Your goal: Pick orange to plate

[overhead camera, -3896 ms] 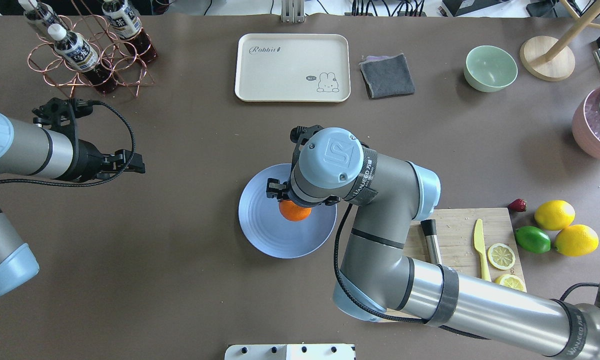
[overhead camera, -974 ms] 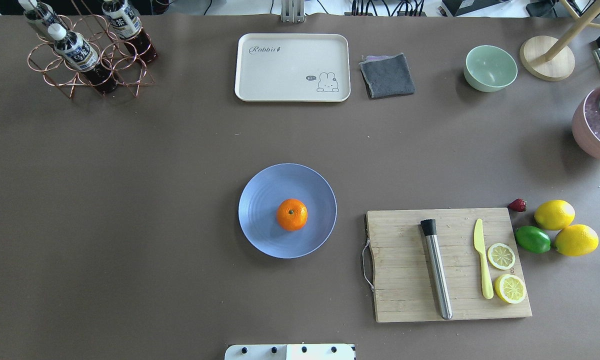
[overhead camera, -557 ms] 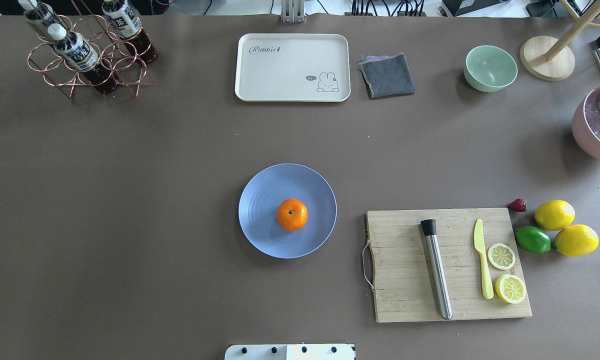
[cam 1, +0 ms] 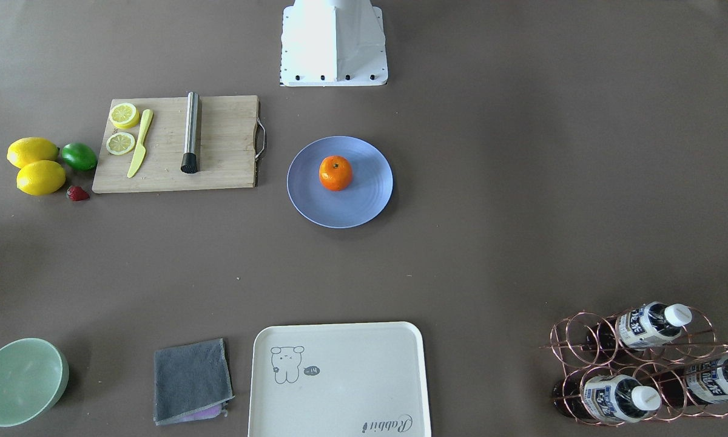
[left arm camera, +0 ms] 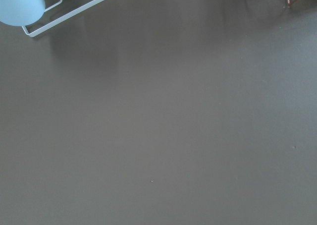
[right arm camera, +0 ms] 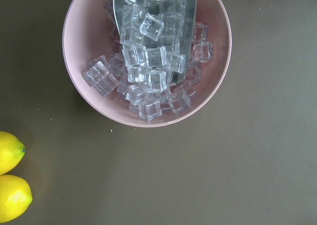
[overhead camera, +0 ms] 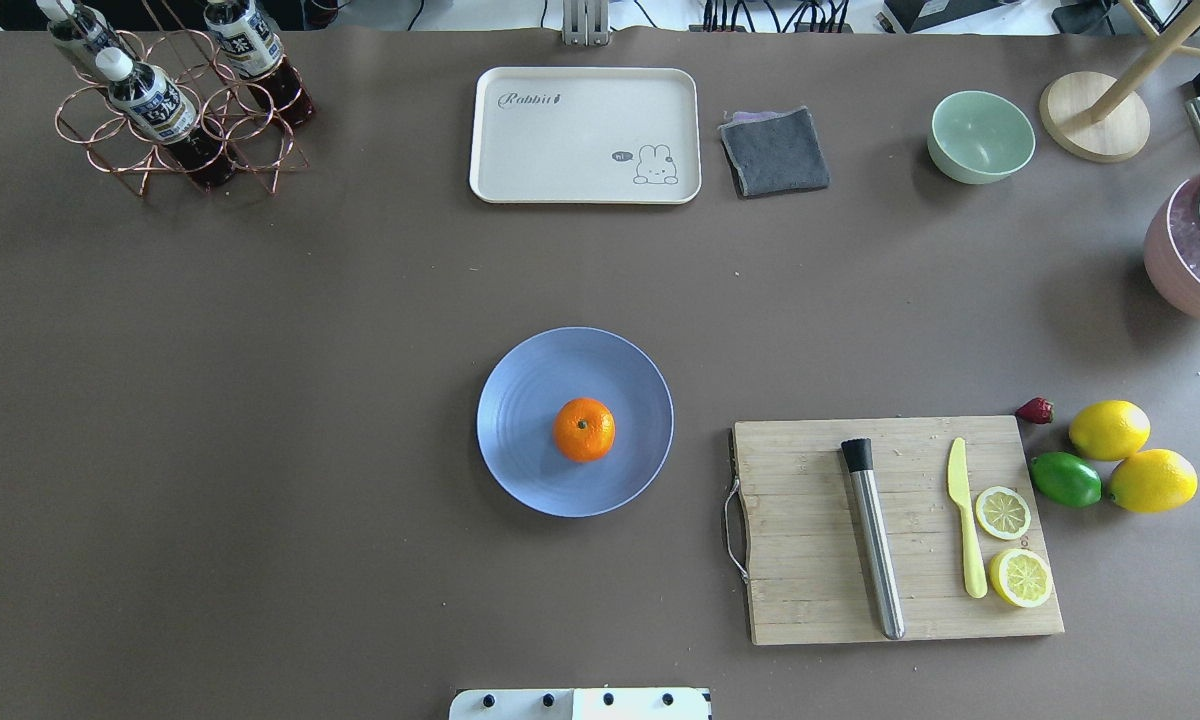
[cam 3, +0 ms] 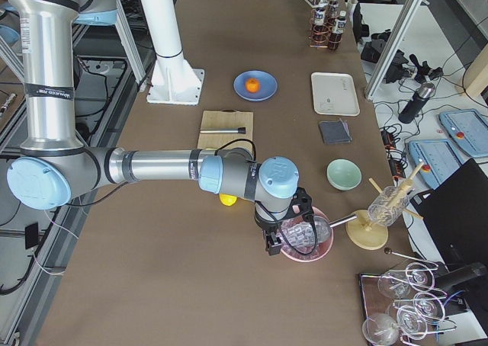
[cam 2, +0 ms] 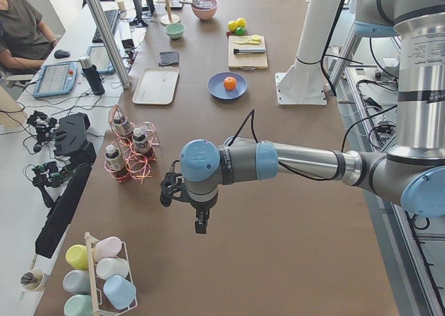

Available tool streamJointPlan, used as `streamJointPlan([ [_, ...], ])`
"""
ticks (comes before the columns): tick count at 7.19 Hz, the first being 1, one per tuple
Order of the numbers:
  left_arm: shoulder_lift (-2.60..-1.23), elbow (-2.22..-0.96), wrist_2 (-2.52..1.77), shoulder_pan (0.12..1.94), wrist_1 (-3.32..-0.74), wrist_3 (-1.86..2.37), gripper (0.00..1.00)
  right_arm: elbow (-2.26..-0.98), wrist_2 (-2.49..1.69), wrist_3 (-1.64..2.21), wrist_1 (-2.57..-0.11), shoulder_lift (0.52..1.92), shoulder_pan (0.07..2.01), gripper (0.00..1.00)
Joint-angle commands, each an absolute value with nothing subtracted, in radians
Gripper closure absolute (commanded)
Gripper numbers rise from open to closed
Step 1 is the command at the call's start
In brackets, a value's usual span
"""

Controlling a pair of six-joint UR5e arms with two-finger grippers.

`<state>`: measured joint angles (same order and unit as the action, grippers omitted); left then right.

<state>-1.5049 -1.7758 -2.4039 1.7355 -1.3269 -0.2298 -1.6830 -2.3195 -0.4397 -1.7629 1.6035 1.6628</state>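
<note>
The orange [overhead camera: 584, 429] sits stem-up a little off the middle of the periwinkle-blue plate [overhead camera: 520, 400] at the table's centre; the front view shows the same orange [cam 1: 335, 173] on the plate [cam 1: 359, 206]. No gripper is near it. My left gripper [cam 2: 200, 222] shows only in the left side view, hanging over the table's far left end, and I cannot tell its state. My right gripper [cam 3: 271, 243] shows only in the right side view, above the pink ice bowl [cam 3: 305, 243], state likewise unclear.
A cutting board [overhead camera: 810, 600] with a metal muddler, yellow knife and lemon slices lies right of the plate. Two lemons [overhead camera: 1110, 429], a lime and a strawberry sit beyond it. Tray [overhead camera: 580, 135], grey cloth, green bowl [overhead camera: 980, 135] and bottle rack [overhead camera: 160, 110] line the far edge.
Since 3.9 s ago the right gripper has let go of the orange onto the plate, and both arms have left the overhead view. Nothing has moved in the last second.
</note>
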Motion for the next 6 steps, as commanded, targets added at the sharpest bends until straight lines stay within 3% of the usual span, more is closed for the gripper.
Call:
streamJointPlan([
  [1, -1.508, -1.767, -2.402, 1.735, -1.328, -0.229, 0.03, -1.674, -2.309, -0.439, -1.763, 1.602, 1.661, 0.0],
  [6, -1.523, -1.778, -2.41, 1.735, -1.33, -0.227, 0.03, -1.675, -2.298, -0.426, -1.759, 1.585, 1.661, 0.0],
])
